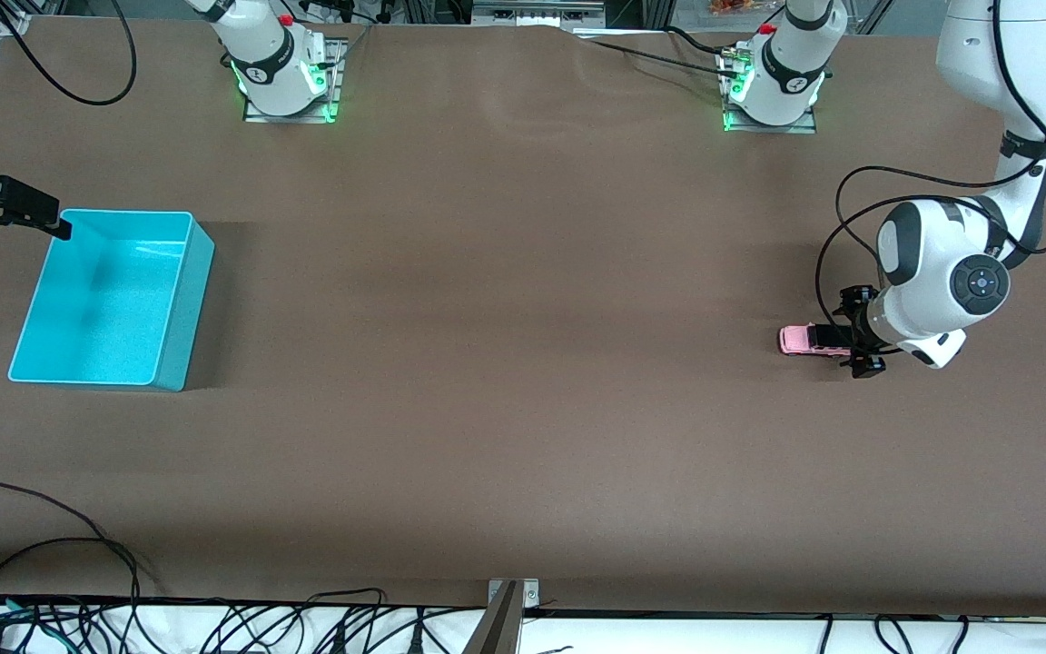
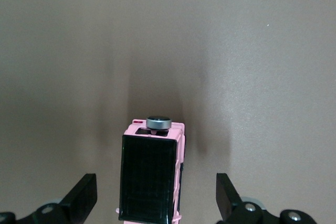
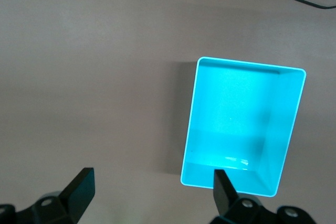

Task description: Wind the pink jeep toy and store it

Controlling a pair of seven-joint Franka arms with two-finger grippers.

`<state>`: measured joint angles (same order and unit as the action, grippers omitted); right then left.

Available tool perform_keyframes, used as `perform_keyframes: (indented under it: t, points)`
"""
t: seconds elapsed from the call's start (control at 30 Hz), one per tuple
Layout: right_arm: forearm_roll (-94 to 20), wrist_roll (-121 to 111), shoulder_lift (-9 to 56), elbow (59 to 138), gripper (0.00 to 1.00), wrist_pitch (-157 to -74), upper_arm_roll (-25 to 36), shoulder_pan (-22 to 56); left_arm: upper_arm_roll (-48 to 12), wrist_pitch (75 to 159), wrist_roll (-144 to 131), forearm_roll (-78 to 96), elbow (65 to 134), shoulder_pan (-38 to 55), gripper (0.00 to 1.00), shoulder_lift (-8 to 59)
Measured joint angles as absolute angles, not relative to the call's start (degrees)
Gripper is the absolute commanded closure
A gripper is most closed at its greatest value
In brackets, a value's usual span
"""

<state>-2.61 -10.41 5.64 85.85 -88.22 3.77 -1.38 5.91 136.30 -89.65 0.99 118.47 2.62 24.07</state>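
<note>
Barely begun. Pink jeep toy (image 2: 151,179) on the tabletop (image 1: 505,363), between the spread fingers of the left gripper (image 2: 155,203), ungrasped, unwound. Turquoise bin (image 1: 173,300) empty, under the right gripper (image 1: 28,213), fingers parted, waiting. Left: grasp, wind, carry, drop.

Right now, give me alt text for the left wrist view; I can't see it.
The pink jeep toy sits on the brown table between the open left gripper fingers, untouched, black roof up.
</note>
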Motion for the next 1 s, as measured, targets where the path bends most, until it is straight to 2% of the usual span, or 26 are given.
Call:
perform_keyframes:
  t: [0.1, 0.3, 0.37, 0.53, 0.7, 1.0]
  points:
    - [-2.61, -10.41, 5.64, 85.85, 0.0, -88.22, 3.77, -1.38, 5.81, 137.32, -89.65, 0.99, 118.99, 2.68, 0.02, 24.21]
    - [-2.61, -10.41, 5.65, 85.85, 0.0, -88.22, 3.77, -1.39, 5.79, 140.06, -89.65, 0.99, 120.74, 2.8, 0.16, 24.47]
    - [-2.61, -10.41, 5.65, 85.85, 0.0, -88.22, 3.77, -1.38, 5.79, 140.71, -89.65, 0.99, 121.2, 2.8, 0.26, 24.52]
    - [-2.61, -10.41, 5.65, 85.85, 0.0, -88.22, 3.77, -1.38, 5.79, 141.28, -89.65, 0.99, 121.66, 2.8, 0.61, 24.56]
    - [-2.61, -10.41, 5.65, 85.85, 0.0, -88.21, 3.77, -1.38, 5.79, 141.44, -89.65, 0.99, 121.64, 2.8, 0.81, 24.48]
    - [-2.61, -10.41, 5.65, 85.85, 0.0, -88.21, 3.77, -1.38, 5.69, 141.5, -89.71, 0.99, 121.58, 3.2, 0.82, 24.4]
